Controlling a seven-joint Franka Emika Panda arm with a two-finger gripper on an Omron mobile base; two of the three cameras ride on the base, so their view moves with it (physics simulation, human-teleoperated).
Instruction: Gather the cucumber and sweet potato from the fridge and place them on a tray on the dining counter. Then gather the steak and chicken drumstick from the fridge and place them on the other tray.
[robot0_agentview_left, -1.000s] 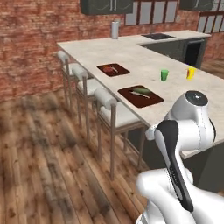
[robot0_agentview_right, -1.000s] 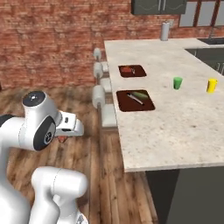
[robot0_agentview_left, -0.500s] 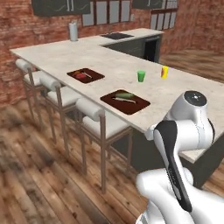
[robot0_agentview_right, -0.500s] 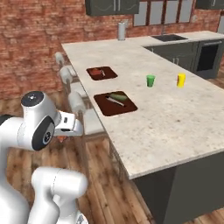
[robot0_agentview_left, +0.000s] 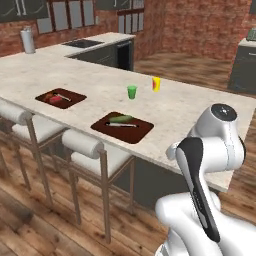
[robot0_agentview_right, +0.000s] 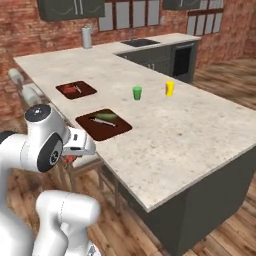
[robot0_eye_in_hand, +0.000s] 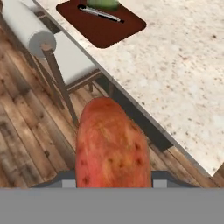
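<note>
Reddish-orange sweet potato (robot0_eye_in_hand: 111, 144) clamped in the two-finger gripper (robot0_agentview_right: 75, 155), off the counter's long edge.
The gripper is seen partly spread around the potato, tucked low beside the white arm, over the wooden floor and a padded bar stool (robot0_eye_in_hand: 57, 48). On the speckled stone dining counter (robot0_agentview_right: 165, 125), the nearer dark-brown tray (robot0_agentview_right: 103, 125) by the edge carries the green cucumber (robot0_agentview_right: 105, 116) and a thin utensil; the farther tray (robot0_agentview_right: 76, 90) is seen along the same edge. A green cup (robot0_agentview_right: 137, 92) and a yellow cup (robot0_agentview_right: 170, 88) stand mid-counter.
</note>
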